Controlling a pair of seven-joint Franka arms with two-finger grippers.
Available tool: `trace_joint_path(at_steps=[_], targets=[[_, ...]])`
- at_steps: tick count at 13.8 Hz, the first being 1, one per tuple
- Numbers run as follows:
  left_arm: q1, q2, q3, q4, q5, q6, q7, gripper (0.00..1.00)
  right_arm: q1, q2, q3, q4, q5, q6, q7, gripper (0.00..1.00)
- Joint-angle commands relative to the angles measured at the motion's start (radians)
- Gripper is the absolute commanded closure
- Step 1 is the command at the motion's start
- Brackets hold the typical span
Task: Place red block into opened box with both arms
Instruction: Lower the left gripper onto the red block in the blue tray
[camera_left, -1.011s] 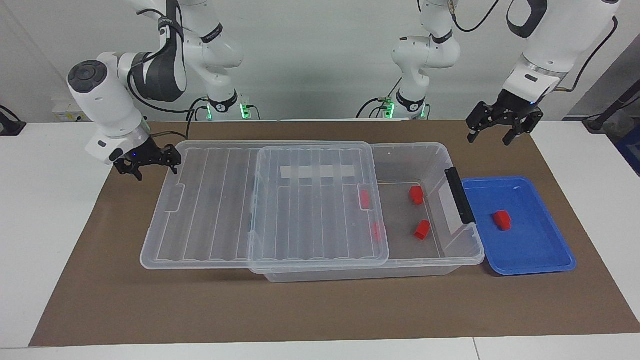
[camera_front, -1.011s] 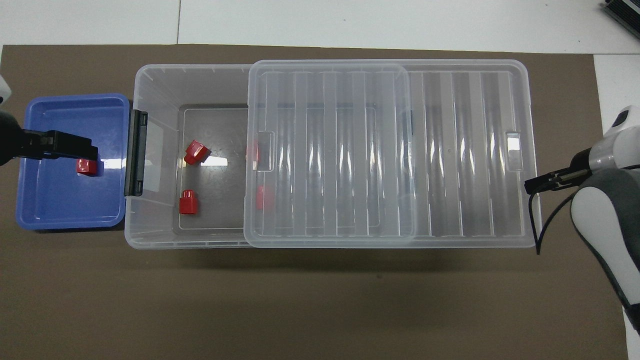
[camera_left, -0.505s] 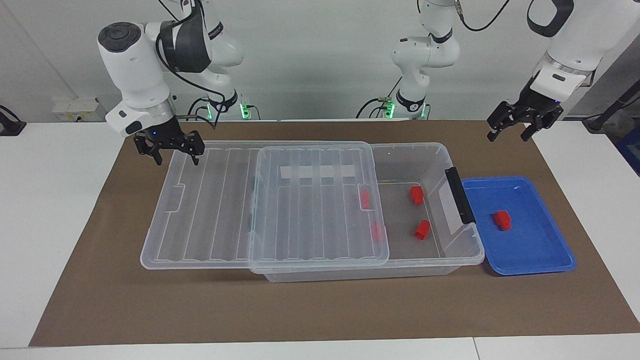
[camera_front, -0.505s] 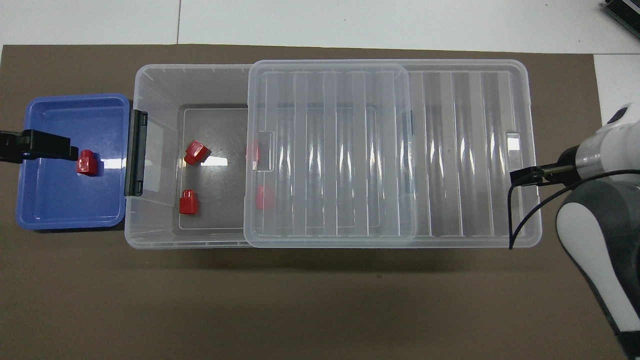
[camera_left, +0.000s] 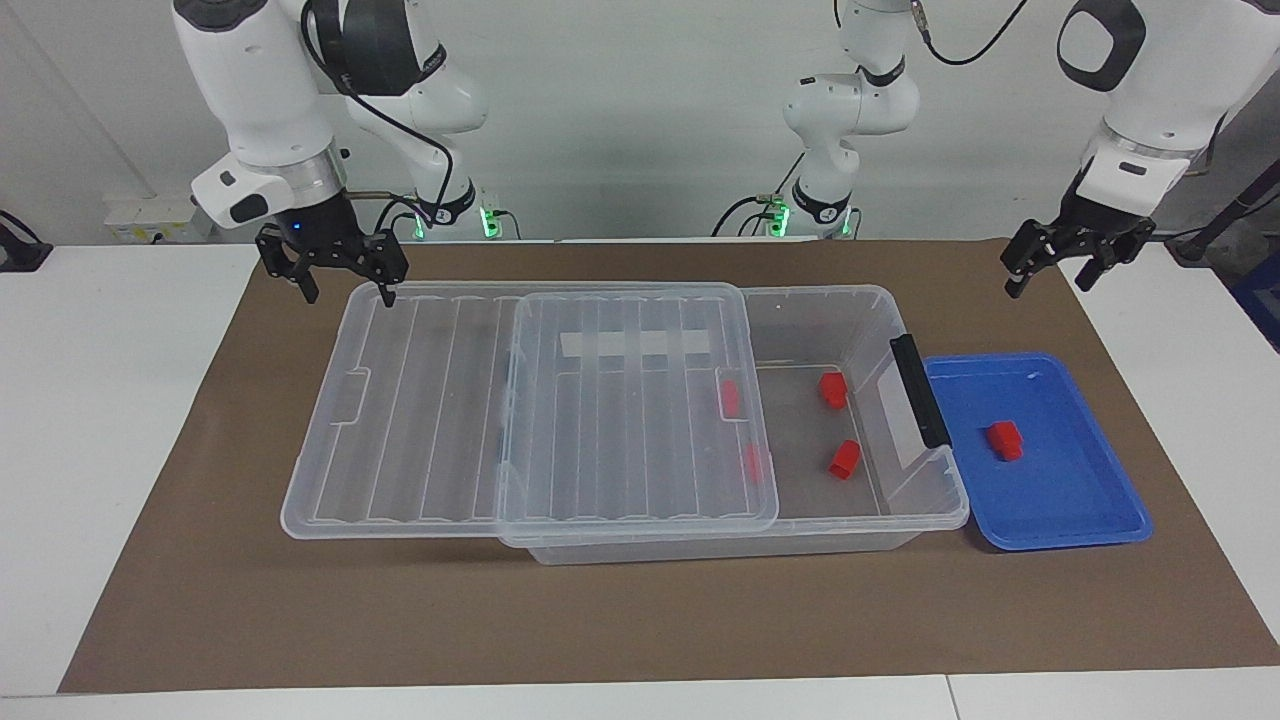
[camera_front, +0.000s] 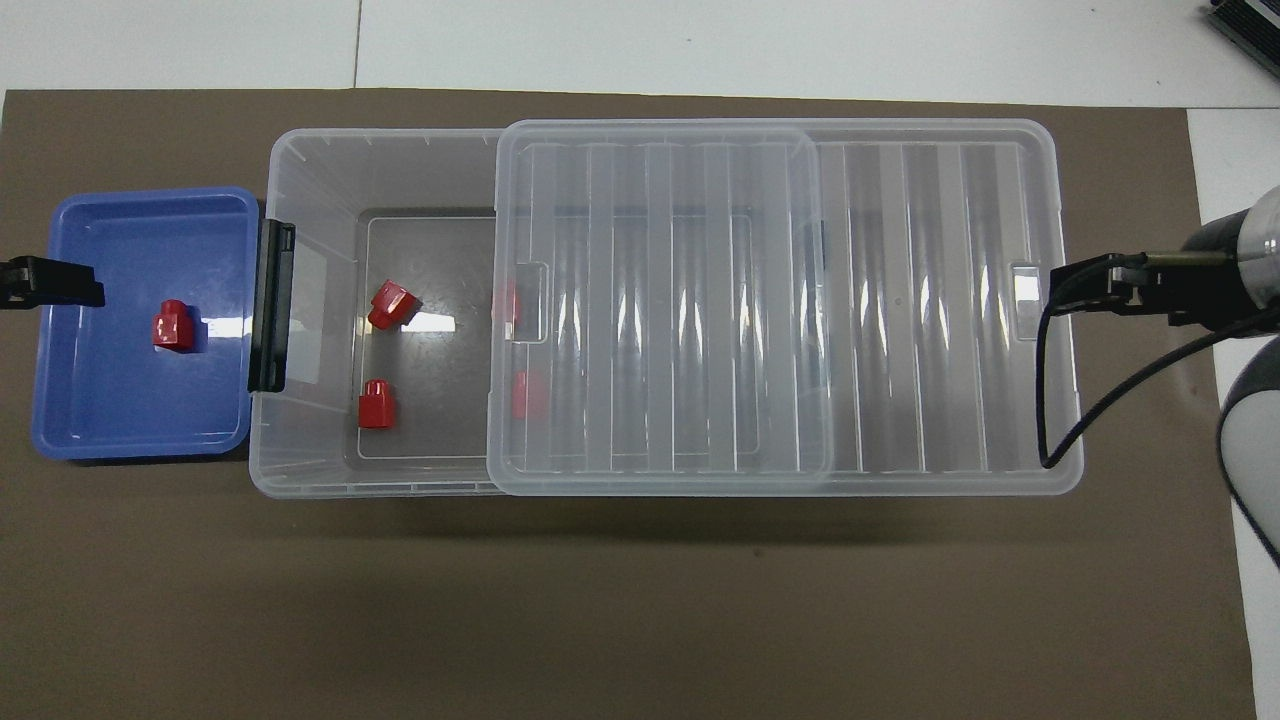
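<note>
Right gripper (camera_left: 340, 272): fingers apart, empty, up in the air over the middle of the lid's edge at the right arm's end of the desk; likely waiting there because the lid is already slid aside.
Left gripper (camera_left: 1062, 265): fingers apart, holding nothing, raised over the blue tray, toward the left arm's end; it is not yet down at the red block but is lowering toward it, so I judge a pick is under way.
Lid (camera_left: 480, 400): ribbed and clear, shifted toward the right arm's end, overhanging the box there and leaving the left-arm end open for dropping blocks in.
Box (camera_left: 880, 320): clear bin in the middle of the mat, black handle (camera_left: 920, 390) on the end wall touching the tray.
Blocks in box: two in the open part (camera_left: 832, 389) (camera_left: 845, 459); two more seen through the lid's edge (camera_left: 730, 397) (camera_left: 752, 462).
Red block (camera_left: 1004, 440): lies alone near the middle of the blue tray (camera_left: 1080, 520), untouched; it seems the one left to move.
Blue tray: at the left arm's end of the mat, beside the opening, so the carry is short.
</note>
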Motion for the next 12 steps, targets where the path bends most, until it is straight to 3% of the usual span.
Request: trace_joint_path(at_steps=[1, 8, 12], targets=[[0.051, 0.053, -0.009, -0.136, 0.016, 0.2, 0.103, 0.0, -0.003, 0.048, 0.003, 0.073, -0.004, -0.064, 0.022, 0.0], [0.071, 0.277, -0.011, -0.146, 0.016, 0.362, 0.253, 0.0, -0.017, 0.026, -0.005, 0.047, 0.002, -0.093, 0.013, 0.0], [0.075, 0.314, -0.011, -0.144, 0.002, 0.399, 0.299, 0.0, -0.014, 0.026, -0.005, 0.047, 0.002, -0.093, 0.011, 0.0]])
